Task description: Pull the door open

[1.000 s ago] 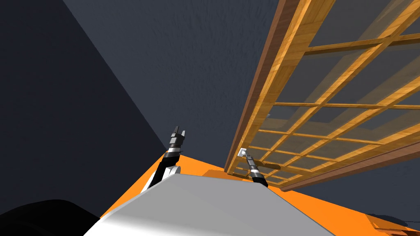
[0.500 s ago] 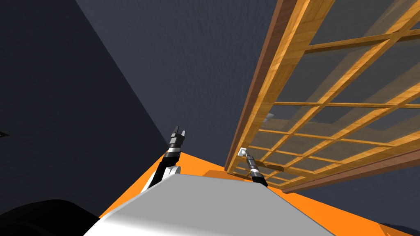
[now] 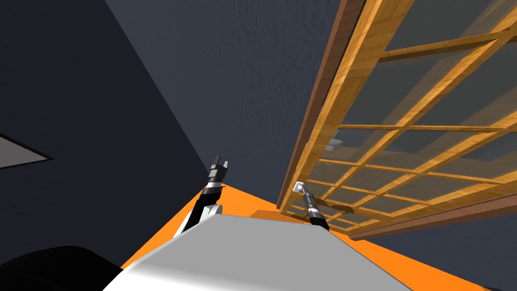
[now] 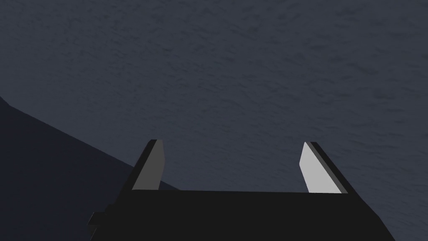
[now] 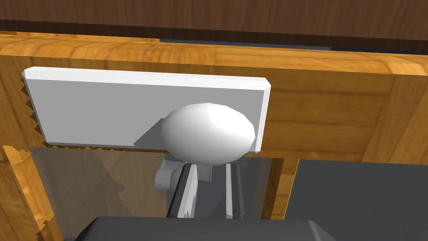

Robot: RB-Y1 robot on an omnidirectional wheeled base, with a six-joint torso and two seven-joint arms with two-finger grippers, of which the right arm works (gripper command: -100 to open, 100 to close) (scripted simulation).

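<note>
Right gripper [image 3: 302,190] stretches to the door [image 3: 348,86], jaws clenched on its white knob [image 5: 208,133]; left gripper [image 3: 220,161] raised, jaws released.

Honey-coloured wooden door [image 3: 348,86] with a grid of glass panes, standing slightly off its dark brown frame [image 5: 209,12], a thin dark slit between the two along the latch edge. On that edge's stile, a flat, oblong, pale grey plate [image 5: 104,108], fixed flush to the wood. Rounded white knob [image 5: 207,133] jutting from one end of the plate, pinched between the close-set fingers of the right gripper [image 5: 210,180]
</note>
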